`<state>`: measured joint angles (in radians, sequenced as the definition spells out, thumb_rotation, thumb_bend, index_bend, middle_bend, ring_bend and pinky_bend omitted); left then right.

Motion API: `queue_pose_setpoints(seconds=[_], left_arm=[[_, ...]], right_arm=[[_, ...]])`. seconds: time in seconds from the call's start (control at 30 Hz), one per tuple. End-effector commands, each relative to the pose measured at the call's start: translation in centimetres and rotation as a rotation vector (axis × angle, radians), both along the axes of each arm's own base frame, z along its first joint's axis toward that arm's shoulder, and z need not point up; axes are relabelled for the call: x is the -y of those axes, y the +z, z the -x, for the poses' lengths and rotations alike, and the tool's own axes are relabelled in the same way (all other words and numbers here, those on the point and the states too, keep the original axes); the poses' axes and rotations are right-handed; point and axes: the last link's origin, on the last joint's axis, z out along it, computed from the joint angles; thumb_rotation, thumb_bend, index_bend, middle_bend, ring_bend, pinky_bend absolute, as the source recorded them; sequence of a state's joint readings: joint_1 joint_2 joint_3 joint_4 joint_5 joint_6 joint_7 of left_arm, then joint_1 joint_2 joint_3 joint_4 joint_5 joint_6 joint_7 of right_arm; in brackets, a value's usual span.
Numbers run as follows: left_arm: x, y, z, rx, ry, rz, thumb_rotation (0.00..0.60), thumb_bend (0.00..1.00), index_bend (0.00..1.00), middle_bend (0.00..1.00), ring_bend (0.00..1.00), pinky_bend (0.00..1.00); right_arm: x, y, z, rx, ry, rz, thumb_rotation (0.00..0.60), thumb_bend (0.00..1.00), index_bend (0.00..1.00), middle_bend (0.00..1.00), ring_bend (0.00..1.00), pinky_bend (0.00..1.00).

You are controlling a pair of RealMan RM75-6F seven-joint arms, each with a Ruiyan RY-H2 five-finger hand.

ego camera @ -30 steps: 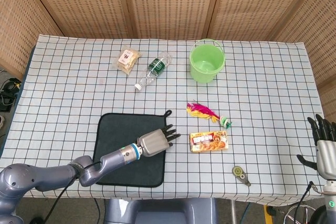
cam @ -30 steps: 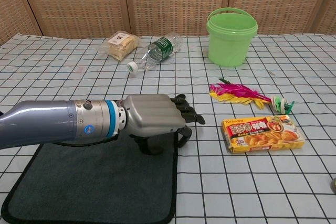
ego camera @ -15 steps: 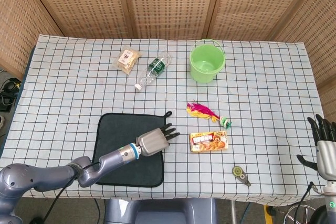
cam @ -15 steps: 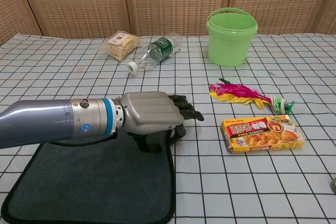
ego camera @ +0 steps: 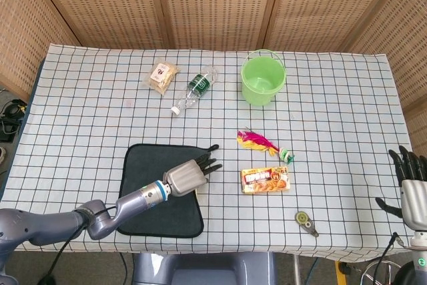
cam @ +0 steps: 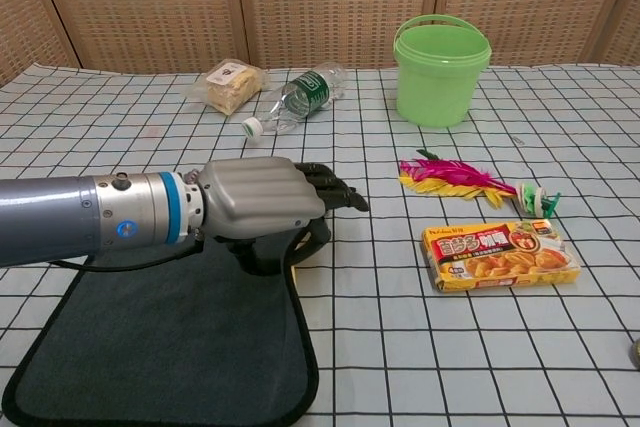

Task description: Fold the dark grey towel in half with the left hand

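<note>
The dark grey towel (ego camera: 152, 195) lies on the checked tablecloth near the table's front left, also in the chest view as the towel (cam: 160, 347). My left hand (ego camera: 188, 177) is over its far right corner. In the chest view the left hand (cam: 262, 209) pinches that corner between the thumb below and the fingers above. The corner is lifted off the cloth and drawn inward. My right hand (ego camera: 411, 188) hangs off the table's right edge with its fingers apart, holding nothing.
A curry box (cam: 500, 255) lies just right of the towel, with a pink and yellow feather toy (cam: 455, 177) behind it. Further back stand a green bucket (cam: 441, 69), a lying plastic bottle (cam: 298, 97) and a snack packet (cam: 231, 83). A small round tape (ego camera: 305, 219) lies front right.
My left hand has moved left and slightly up, pulling the towel's right edge with it. The towel now looks narrower on its right side. The right hand has stayed put.
</note>
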<state>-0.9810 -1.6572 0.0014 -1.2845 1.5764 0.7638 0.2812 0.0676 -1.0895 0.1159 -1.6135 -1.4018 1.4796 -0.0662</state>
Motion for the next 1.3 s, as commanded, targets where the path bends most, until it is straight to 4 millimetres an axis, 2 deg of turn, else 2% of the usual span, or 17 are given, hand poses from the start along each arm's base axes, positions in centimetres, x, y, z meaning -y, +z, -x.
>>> queue_pose_setpoints(seconds=[0.03,0.3,0.63,1.3], left_arm=[[0.2,0.9,0.8,0.017,0.014,-0.001,0.600,0.45,0.65,0.00,0.00,0.00],[0.5,3.4,3.9,0.025,0.041,-0.027,0.600,0.45,0.66,0.00,0.00,0.00],[1.2,4.9,8.3,0.022,0.103,-0.039,0.600,0.45,0.67,0.00,0.00,0.00],[1.8,6.7,13.4,0.022,0.189,-0.065,0.600,0.46,0.67,0.00,0.00,0.00]], right_arm=[[-0.1,0.0,-0.1,0.001,0.002,-0.001,0.600,0.00,0.00,0.00,0.00,0.00],[-0.2,-0.1,-0.3,0.001,0.009,-0.008,0.600,0.00,0.00,0.00,0.00,0.00],[-0.2,-0.4,-0.5,-0.003,0.010,-0.016,0.600,0.00,0.00,0.00,0.00,0.00],[-0.3,-0.6,-0.7,-0.007,0.012,-0.023,0.600,0.00,0.00,0.00,0.00,0.00]])
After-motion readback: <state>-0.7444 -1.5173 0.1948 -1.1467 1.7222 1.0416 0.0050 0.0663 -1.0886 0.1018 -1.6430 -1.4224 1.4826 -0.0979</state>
